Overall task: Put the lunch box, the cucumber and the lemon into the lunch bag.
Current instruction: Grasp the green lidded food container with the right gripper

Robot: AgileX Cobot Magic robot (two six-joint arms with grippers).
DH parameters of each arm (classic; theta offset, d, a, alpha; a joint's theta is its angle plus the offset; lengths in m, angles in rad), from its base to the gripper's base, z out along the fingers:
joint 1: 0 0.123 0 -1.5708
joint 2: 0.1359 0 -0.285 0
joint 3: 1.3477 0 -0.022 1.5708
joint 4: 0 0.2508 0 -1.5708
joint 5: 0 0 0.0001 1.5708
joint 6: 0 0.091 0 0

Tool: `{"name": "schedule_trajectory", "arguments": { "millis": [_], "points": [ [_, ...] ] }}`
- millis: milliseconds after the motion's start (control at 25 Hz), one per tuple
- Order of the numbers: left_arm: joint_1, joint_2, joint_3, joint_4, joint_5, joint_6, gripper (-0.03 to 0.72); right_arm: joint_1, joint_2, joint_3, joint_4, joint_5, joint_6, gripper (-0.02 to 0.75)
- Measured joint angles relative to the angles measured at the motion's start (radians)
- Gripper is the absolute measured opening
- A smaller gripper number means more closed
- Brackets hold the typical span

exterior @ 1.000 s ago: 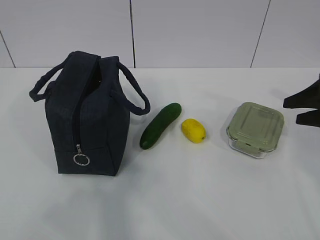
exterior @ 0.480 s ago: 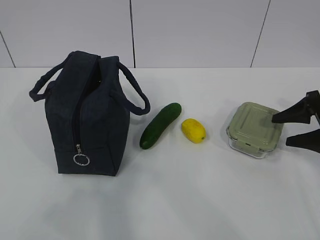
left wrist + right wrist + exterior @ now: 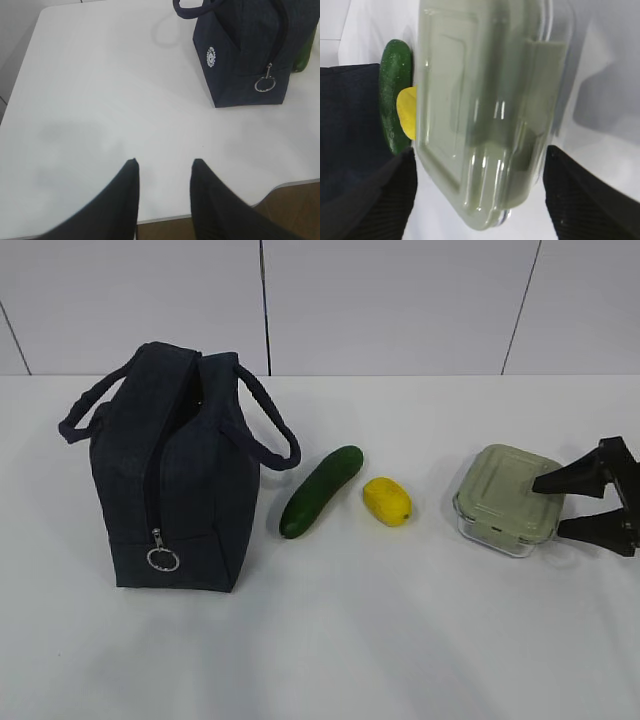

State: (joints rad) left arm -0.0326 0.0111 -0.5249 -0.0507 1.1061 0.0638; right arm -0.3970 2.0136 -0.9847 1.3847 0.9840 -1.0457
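Counts: 1 lunch bag (image 3: 170, 475), 1 cucumber (image 3: 320, 491), 1 lemon (image 3: 386, 500), 1 lunch box (image 3: 508, 498)

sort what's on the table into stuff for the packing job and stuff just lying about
For the job: lunch bag, cucumber, lemon, lunch box, with the open right gripper at it.

Lying about: nothing else on the table.

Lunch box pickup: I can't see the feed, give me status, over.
Right hand open, straddling lunch box, not gripping. Left hand empty over bare table. Lunch bag upright; cucumber, lemon on table. Nothing obstructing.
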Motion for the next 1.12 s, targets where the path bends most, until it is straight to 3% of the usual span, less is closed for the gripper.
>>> {"name": "schedule_trajectory", "arguments": {
  "millis": [400, 1120],
  "points": [
    [0.0, 0.0, 0.0, 0.0, 0.0, 0.0, 0.245, 0.0, 0.051, 0.0, 0.108, 0.0, -0.022, 0.583],
    [0.0, 0.0, 0.0, 0.0, 0.0, 0.0, 0.245, 0.006, 0.076, -0.059, 0.103, -0.005, -0.041, 0.582]
  ]
}}
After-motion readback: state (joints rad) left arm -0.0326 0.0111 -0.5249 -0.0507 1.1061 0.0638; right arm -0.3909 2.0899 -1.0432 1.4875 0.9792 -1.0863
